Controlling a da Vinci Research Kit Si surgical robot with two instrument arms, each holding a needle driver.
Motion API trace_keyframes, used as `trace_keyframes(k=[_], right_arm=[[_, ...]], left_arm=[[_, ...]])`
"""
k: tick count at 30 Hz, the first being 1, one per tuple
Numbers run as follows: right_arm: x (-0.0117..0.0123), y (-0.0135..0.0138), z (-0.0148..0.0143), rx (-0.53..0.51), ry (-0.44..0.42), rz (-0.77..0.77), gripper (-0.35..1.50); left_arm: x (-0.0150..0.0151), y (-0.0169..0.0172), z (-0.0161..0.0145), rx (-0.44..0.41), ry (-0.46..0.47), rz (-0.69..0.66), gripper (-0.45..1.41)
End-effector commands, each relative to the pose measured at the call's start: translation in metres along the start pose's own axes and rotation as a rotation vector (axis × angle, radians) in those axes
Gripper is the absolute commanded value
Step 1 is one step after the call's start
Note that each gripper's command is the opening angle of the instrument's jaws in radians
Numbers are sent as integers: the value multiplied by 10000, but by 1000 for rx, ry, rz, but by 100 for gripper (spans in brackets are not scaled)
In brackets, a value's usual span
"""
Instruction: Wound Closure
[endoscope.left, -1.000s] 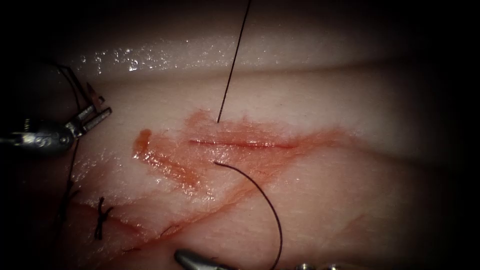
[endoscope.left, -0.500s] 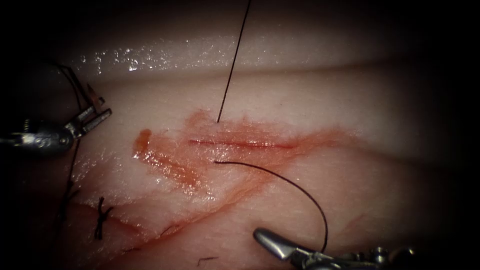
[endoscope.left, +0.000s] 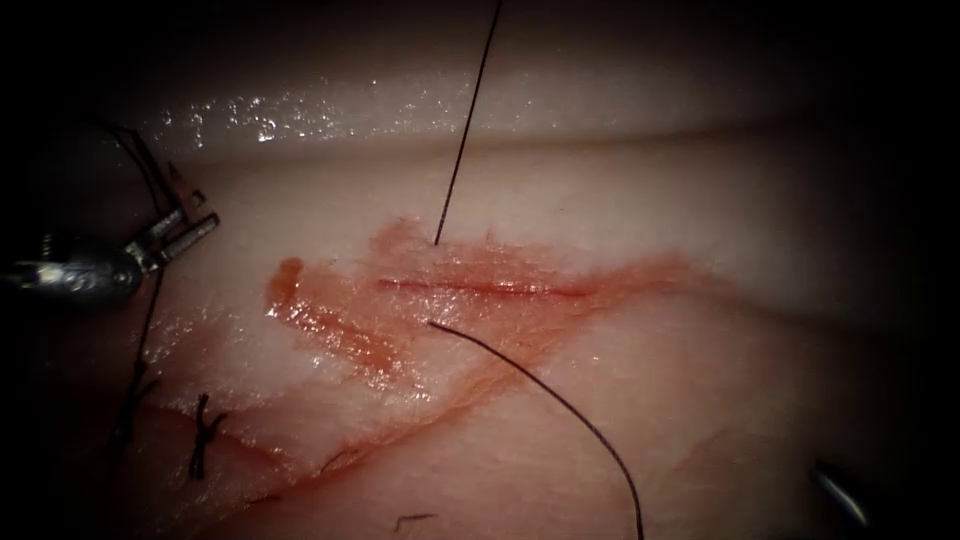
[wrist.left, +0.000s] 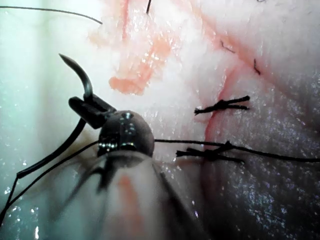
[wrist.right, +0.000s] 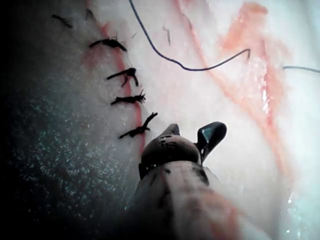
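Thread crosses the cut in the wet tissue. At nine o'clock, left fingers grip the needle near mid-curve, off the tissue; a firm hold is best. Right fingers are open, empty.

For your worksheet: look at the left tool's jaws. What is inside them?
The left tool is shut on the curved needle near mid-curve, clear of the tissue; the stretch between the jaws is covered. The right tool is open, holding nothing.

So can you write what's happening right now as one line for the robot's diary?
left tool: shut on needle, mid-curve, clear of tissue | right tool: open, holds nothing | thread: through cut
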Motion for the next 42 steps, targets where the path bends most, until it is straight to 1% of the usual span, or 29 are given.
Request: trace_keyframes(k=[1, 2, 3, 6, 9, 12, 13, 17, 18, 19, 21, 22, 24, 26, 28, 31, 33, 34, 35, 36, 37, 42], right_arm=[[-8, 1, 35, 13, 23, 19, 142], [-15, 8, 68, 36, 61, 41, 142], [-21, 13, 86, 47, 80, 60, 140], [-38, 22, 127, 60, 106, 79, 133], [-54, 32, 159, 83, 143, 77, 128], [-68, 38, 182, 98, 174, 67, 125], [-76, 38, 198, 131, 224, 86, 125], [-86, 33, 232, 201, 330, 146, 123], [-88, 31, 238, 212, 345, 152, 122], [-90, 25, 251, 230, 372, 162, 116], [-92, 18, 262, 247, 395, 168, 111], [-92, 14, 268, 262, 400, 171, 108], [-93, 4, 282, 297, 399, 167, 95], [-94, -2, 293, 314, 395, 165, 91], [-92, -10, 311, 324, 403, 176, 91], [-88, -13, 319, 336, 401, 172, 85], [-85, -16, 325, 347, 398, 168, 69], [-83, -18, 329, 355, 399, 164, 54], [-82, -20, 330, 360, 397, 161, 44], [-82, -22, 331, 369, 394, 155, -1], [-84, -25, 331, 385, 385, 148, -35], [-82, -25, 329, 386, 382, 149, -35]], left_arm=[[-2, 5, 8, 2, 0, 0, -45], [-1, 6, 9, 3, -1, -1, -45], [-1, 7, 9, 4, -1, -1, -45], [0, 8, 8, 5, -2, -1, -45], [-1, 7, 8, 5, -2, -1, -45], [-1, 8, 8, 5, -2, 0, -45], [-1, 8, 8, 5, -1, 0, -45], [-1, 8, 9, 5, -1, 0, -45], [-1, 8, 9, 6, -1, 0, -45], [-1, 8, 9, 6, -2, 0, -45], [-1, 9, 8, 6, -2, 0, -45], [-1, 9, 8, 7, -2, 1, -45], [-2, 9, 9, 6, -1, 1, -45], [-2, 9, 9, 6, -1, 1, -45], [-2, 9, 9, 7, -1, 1, -45], [-2, 9, 9, 7, -1, 1, -45], [-1, 9, 9, 5, 1, 1, -45], [-1, 9, 9, 5, 0, 1, -45], [-1, 9, 9, 5, 0, 1, -45], [-1, 9, 9, 6, 0, 1, -45], [-1, 9, 9, 6, 0, 1, -45], [-1, 10, 10, 6, 0, 1, -45]])
